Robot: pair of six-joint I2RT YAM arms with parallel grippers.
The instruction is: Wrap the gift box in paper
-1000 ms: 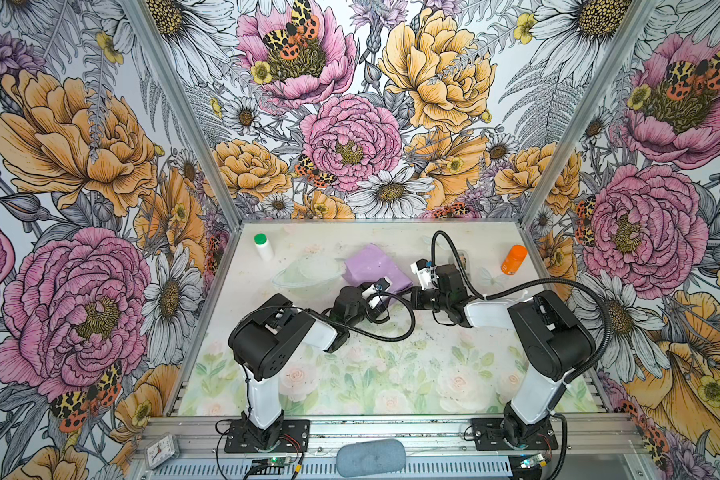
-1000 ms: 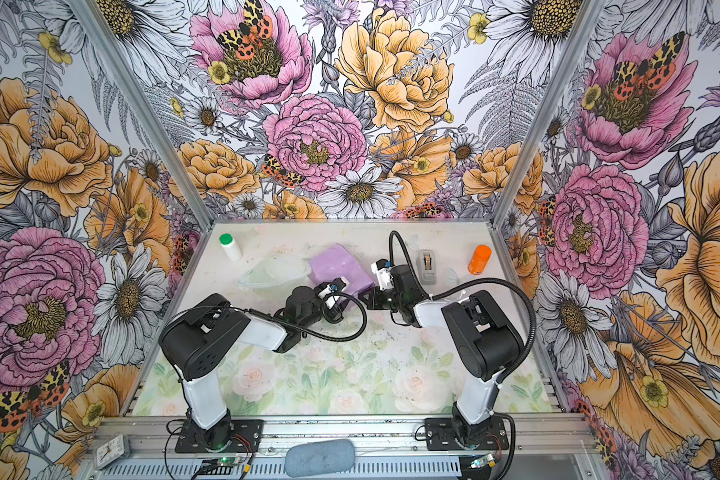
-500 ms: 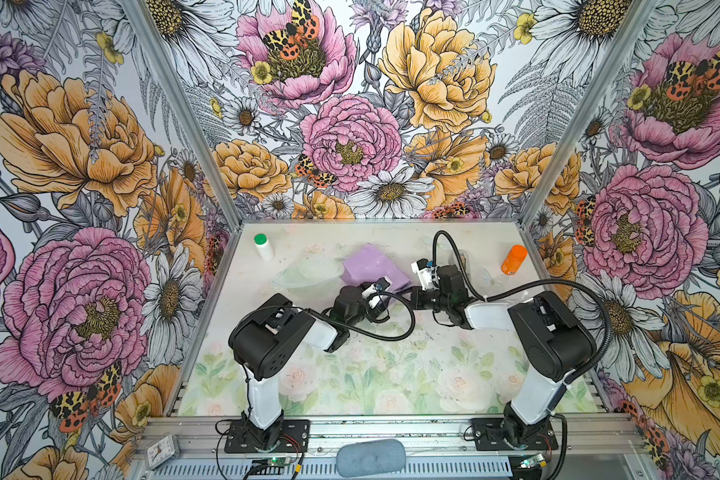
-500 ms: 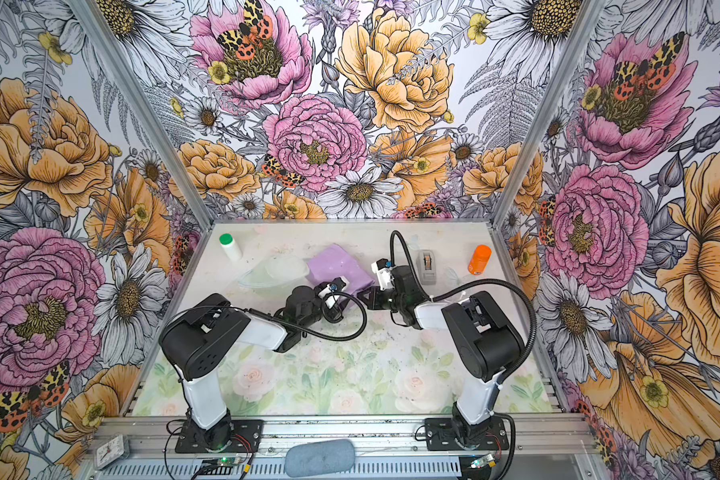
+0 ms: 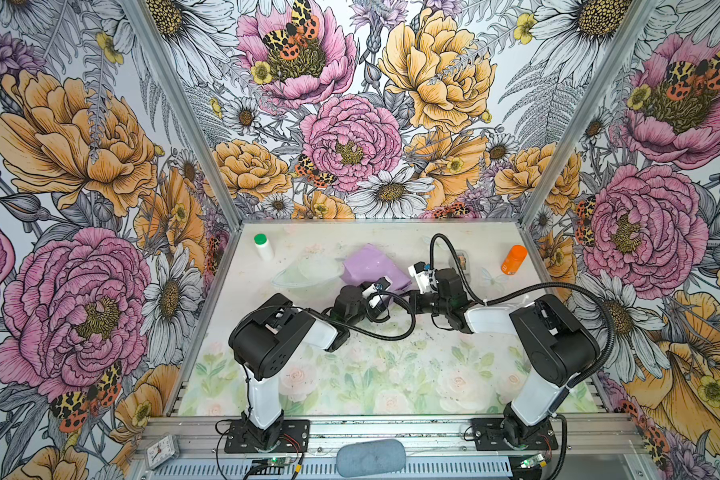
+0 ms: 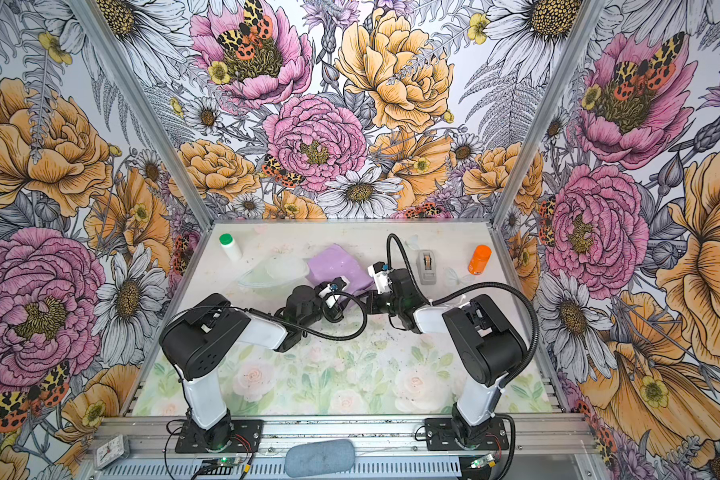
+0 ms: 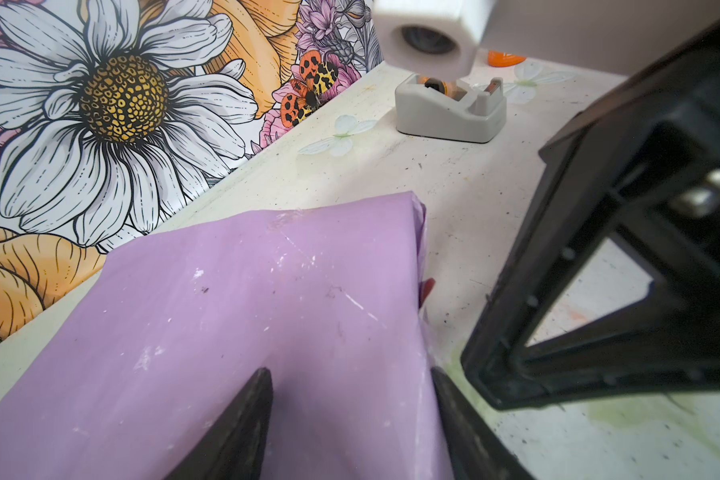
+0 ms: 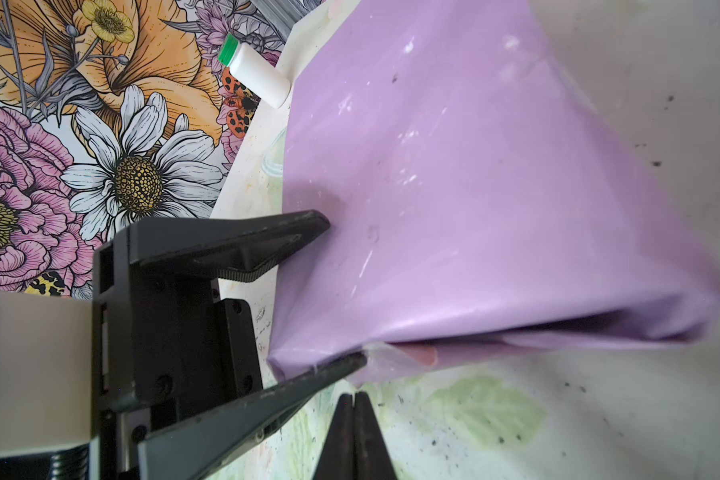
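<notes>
Paper [image 5: 373,266] is lying folded into a lilac parcel mid-table, toward the back wall; gift box isn't showing, hidden under it. Left gripper [image 8: 344,289] is straddling the parcel's near end, fingers [image 7: 242,415] partway apart w/ both touching paper. Right gripper [image 8: 354,399] is sitting just beside that corner, tips pressed together, gripping nothing. Grey tape dispenser [image 6: 426,266] is standing nearby on the right, w/ an orange bottle [image 5: 514,259] beyond it.

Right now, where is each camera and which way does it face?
Top views: high in front, looking down on the table; left arm and right arm show.
Left wrist: behind the left claw, seen gripping the paper; faces the tape dispenser.
Right wrist: behind the shut right claw, facing the paper and left claw.
Both wrist views share the paper and left claw.
</notes>
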